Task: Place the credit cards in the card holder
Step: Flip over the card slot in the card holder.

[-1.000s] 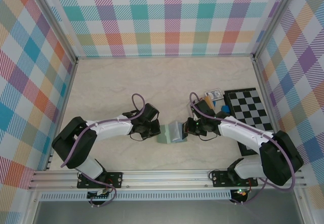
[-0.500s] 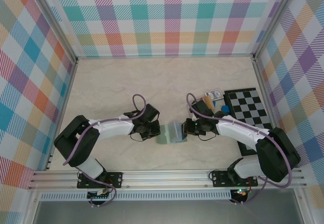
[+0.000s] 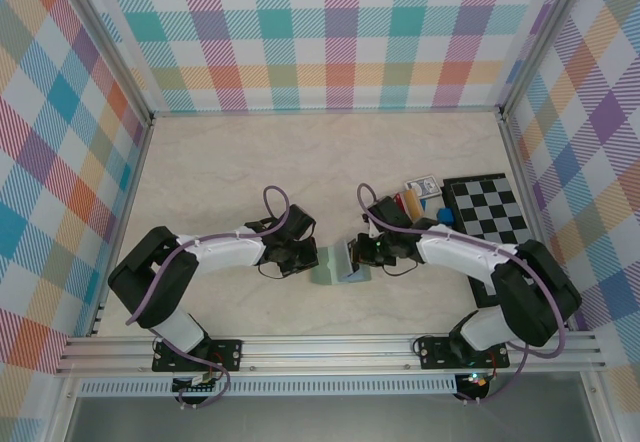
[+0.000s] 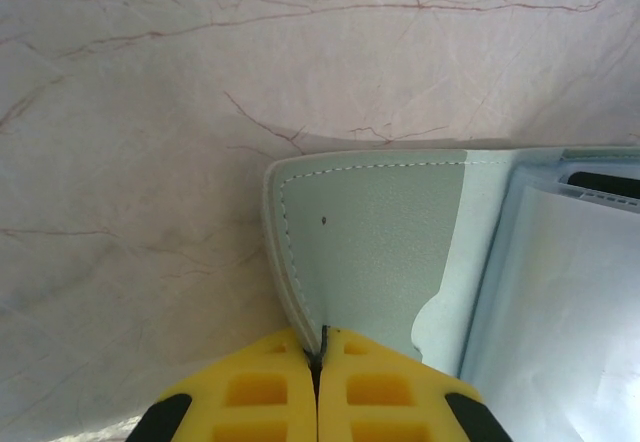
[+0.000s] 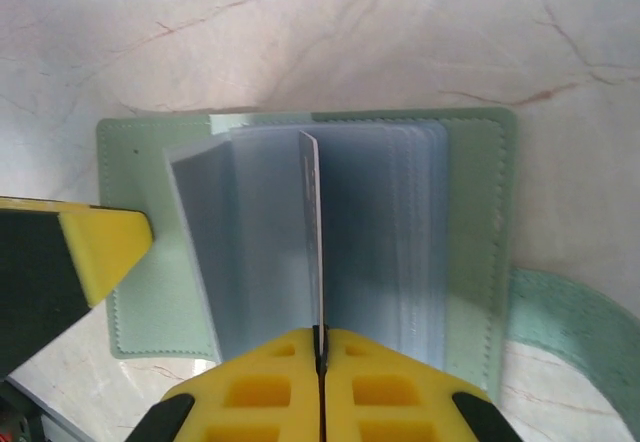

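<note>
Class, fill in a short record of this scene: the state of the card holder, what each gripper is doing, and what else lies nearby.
Card holder: lies open on the table, its pale sleeves fanned up
Left gripper: shut on the edge of the holder's green cover
Right gripper: shut on a thin grey card that stands edge-on among the sleeves
Nearby: checkerboard and playing-card pack, towards the right side of the table
</note>
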